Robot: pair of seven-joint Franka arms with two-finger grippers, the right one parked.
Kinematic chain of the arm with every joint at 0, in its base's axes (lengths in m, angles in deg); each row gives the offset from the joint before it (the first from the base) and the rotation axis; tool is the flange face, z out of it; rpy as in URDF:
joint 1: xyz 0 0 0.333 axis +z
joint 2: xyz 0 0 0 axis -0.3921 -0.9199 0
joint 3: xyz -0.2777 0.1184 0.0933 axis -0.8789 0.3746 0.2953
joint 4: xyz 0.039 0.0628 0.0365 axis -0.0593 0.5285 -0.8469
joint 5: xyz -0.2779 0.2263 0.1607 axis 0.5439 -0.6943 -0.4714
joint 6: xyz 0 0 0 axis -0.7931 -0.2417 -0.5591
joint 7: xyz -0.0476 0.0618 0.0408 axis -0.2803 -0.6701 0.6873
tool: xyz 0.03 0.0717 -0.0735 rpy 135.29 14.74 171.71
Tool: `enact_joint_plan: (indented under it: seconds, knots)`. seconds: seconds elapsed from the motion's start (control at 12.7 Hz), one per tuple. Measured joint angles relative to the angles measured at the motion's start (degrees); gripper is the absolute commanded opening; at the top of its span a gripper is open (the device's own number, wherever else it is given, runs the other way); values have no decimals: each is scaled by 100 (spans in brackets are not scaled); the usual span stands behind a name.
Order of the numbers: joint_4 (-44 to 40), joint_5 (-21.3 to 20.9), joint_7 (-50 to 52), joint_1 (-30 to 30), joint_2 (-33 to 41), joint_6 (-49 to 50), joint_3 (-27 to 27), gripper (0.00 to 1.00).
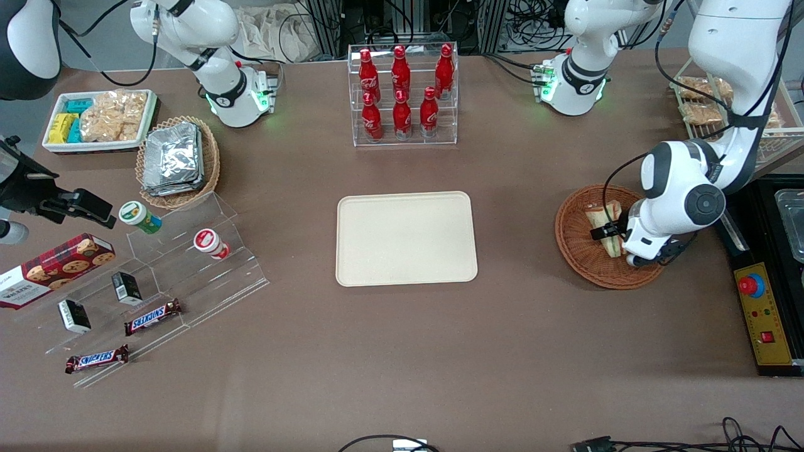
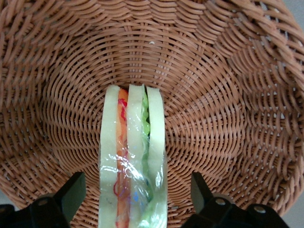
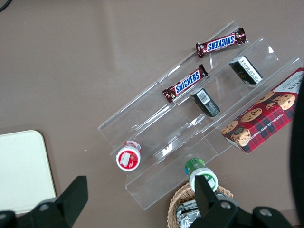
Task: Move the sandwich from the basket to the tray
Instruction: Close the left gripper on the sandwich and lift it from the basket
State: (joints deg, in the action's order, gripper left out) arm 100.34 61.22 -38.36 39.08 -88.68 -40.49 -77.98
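One sandwich [image 2: 133, 156] lies in the reddish-brown basket [image 1: 575, 242], toward the working arm's end of the bench [image 1: 402, 364]. It is a wedge wrapped in clear film, with pale bread slices standing on edge and orange-red and green filling showing between them. The claw [image 1: 608, 232] is lowered into the basket directly over the sandwich. In the left wrist view its two dark fingers [image 2: 71, 192] stand spread apart, one on each side of the sandwich, with a gap of woven wicker visible between each finger and the bread, so the claw is released and grips nothing. The sandwich rests on the basket's floor, close to the middle.

The cream tray [image 1: 405, 276] lies flat near the centre of the bench, well apart from the basket, and nothing is on it. Farther from the front camera than the tray stands a clear rack of red bottles [image 1: 402, 94]. Toward the parked arm's end lie a tan wicker basket of foil packets [image 1: 173, 157], a clear stepped stand [image 1: 207, 276] and two Snickers bars [image 1: 152, 317].
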Motion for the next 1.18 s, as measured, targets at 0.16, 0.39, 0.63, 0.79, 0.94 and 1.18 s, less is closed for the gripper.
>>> enact_joint_plan:
  seconds: [0.16, 0.39, 0.63, 0.79, 0.94, 1.18]
  knots:
    - [36, -1, 9, -1, 0, -35, 0, 54]
    - [139, -4, 16, -1, -1, -207, 0, 13]
    - [139, -16, 16, -1, 6, -219, 0, 13]
    - [136, -20, 16, -5, 60, -184, -2, 13]
    - [74, -22, 16, -12, 280, 153, -33, 14]
    - [-419, -22, 7, -37, 933, 1229, -140, 14]
